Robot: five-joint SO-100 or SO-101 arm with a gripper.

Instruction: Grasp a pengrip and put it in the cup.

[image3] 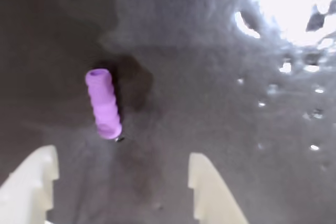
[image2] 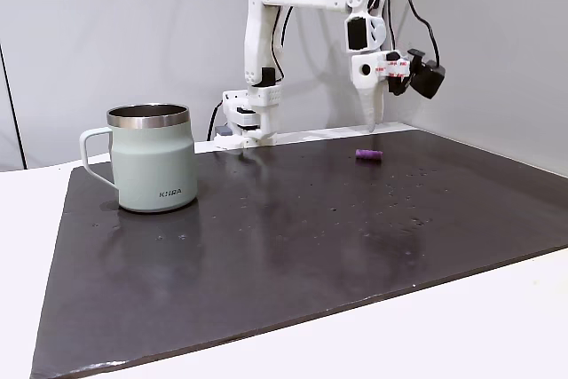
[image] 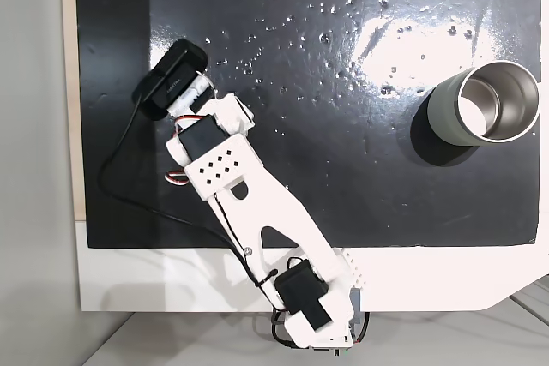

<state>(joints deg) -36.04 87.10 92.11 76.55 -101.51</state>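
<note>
Your jaws (image3: 123, 182) hang spread apart and empty above the glossy black mat (image3: 210, 108). The ribbed, rubbery purple pengrip (image3: 104, 103) lies just ahead, seemingly untouched, well apart from the grey-green steel cup (image2: 151, 157).

Glossy black mat (image: 326, 83) with water droplets (image: 343, 2), white tabletop (image2: 497, 326), grey wall (image2: 115, 33)

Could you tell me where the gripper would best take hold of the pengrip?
Probably at the middle of the pengrip, coming down from above, with the fingers across its short width: it lies flat on the mat, ribbed and narrow.
</note>
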